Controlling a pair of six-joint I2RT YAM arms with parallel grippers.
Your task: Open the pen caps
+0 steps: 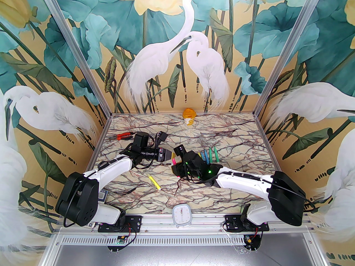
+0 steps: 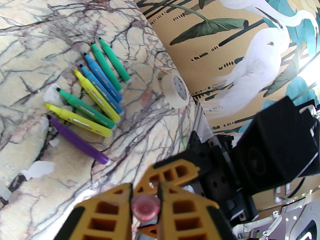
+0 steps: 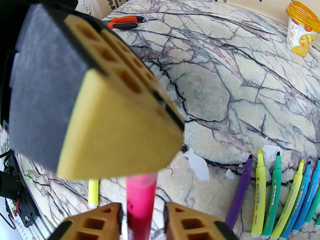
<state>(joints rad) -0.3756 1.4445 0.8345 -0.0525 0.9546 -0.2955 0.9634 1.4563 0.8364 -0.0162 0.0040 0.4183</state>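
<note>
Most of the job is done. On the marble table [image 1: 227,137], eight pens [image 2: 102,77] lie in a row, tips bare. The pink pen [image 3: 142,189] hangs between both claws. The left claw [image 2: 145,192] is clamped on its far end, probably the cap. The right claw [image 3: 142,207] stands narrowly parted around its body. One yellow pen [image 1: 154,182] lies alone nearer the arm bases.

Orange-handled pliers [image 1: 124,136] lie near the worktop's [image 1: 244,137] far left corner. A mango yogurt cup [image 1: 189,116] stands upright at the far edge. A white timer [image 1: 182,215] rests at the near edge.
</note>
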